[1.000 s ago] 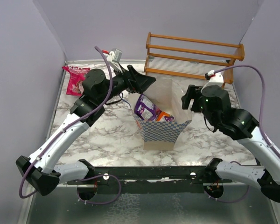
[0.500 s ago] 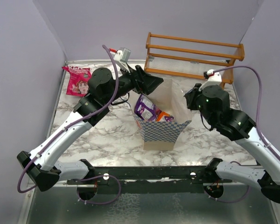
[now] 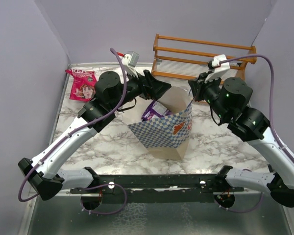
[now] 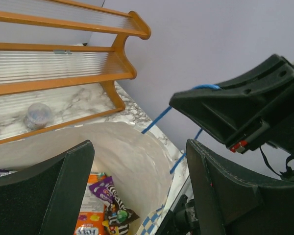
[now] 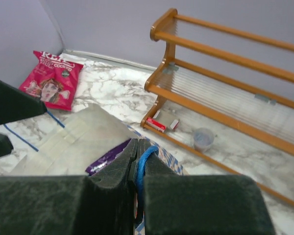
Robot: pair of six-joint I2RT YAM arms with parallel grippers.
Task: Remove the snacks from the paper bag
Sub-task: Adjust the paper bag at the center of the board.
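The blue-and-white checkered paper bag (image 3: 162, 131) stands mid-table, its cream inside (image 4: 132, 152) facing my left gripper. My right gripper (image 3: 192, 91) is shut on the bag's thin blue cord handle (image 5: 146, 157), which is pinched between its pads and holds that side up. My left gripper (image 3: 159, 88) hangs open just over the bag's mouth, its fingers (image 4: 44, 196) apart with nothing between them. Snacks lie inside: an orange packet (image 4: 89, 218), a purple-brown packet (image 4: 105, 196) and a purple packet (image 3: 153, 111). A pink-red bag with a face (image 3: 83, 84) lies on the table at the far left.
A wooden rack (image 3: 204, 57) stands at the back right, close behind the right gripper. Under it sit a small clear cup (image 5: 203, 138) and a little red-and-white box (image 5: 161, 125). The marble table ends at purple walls on three sides.
My right gripper has closed on the bag's blue handle and pulled it up and back, so the bag stands taller with its mouth tipped leftward. The left gripper edged right over the mouth.
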